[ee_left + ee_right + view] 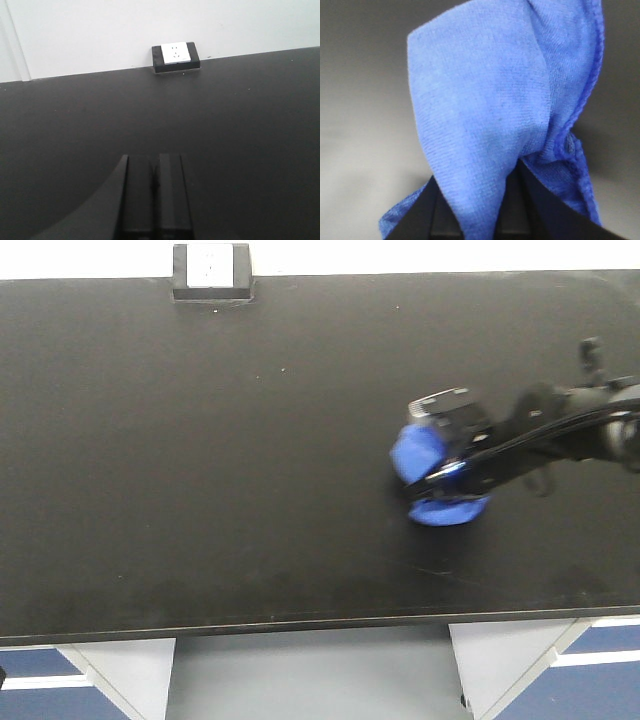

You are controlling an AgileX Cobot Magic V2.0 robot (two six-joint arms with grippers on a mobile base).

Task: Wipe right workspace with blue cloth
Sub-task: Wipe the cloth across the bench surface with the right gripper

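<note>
Blue cloth (420,455) bunched in right hand (447,472), fingers clamped on it, pressed onto black worktop (200,470) mid-wipe; next, I judge, drag it across bare surface beside hand; left hand (154,200) closed, empty.

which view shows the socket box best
The left wrist view: the socket box faces the camera, white face and holes visible. The exterior front-facing view shows it small at the benchtop's far edge. The right wrist view shows none of it.
</note>
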